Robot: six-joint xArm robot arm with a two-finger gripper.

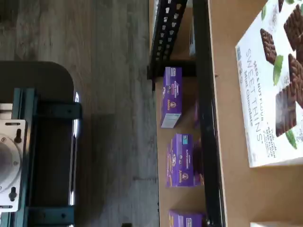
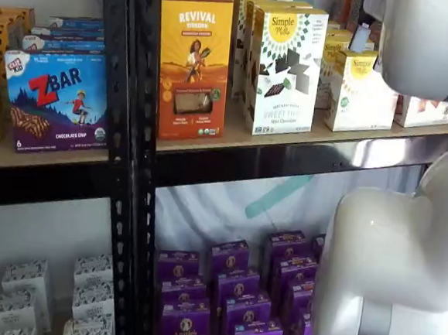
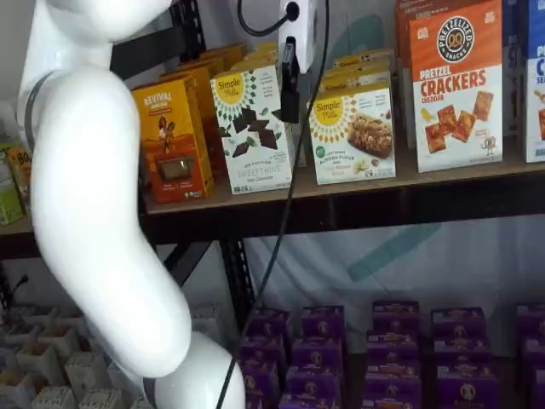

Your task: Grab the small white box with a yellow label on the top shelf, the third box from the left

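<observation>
The small white box [image 3: 353, 128] stands on the top shelf [image 3: 358, 189], with a yellow sunburst logo and a cookie picture on its front. It also shows in a shelf view [image 2: 362, 93], partly behind my arm. My gripper [image 3: 289, 115] hangs from the view's upper edge with a cable beside it. Its black finger sits in front of the gap between the tall Simple Mills box [image 3: 251, 128] and the small white box, just left of the latter. I see the fingers side-on with no clear gap, so I cannot tell whether they are open. The wrist view shows the tall box's face [image 1: 272, 90] and the shelf's black rail [image 1: 203, 118].
An orange Revival box [image 3: 173, 141] stands left of the tall box and a Pretzel Crackers box [image 3: 456, 85] right of the small one. Purple Annie's boxes [image 2: 233, 292] fill the lower shelf. My white arm [image 2: 394, 274] covers the right of one shelf view. A ZBar box [image 2: 55, 100] stands in the left bay.
</observation>
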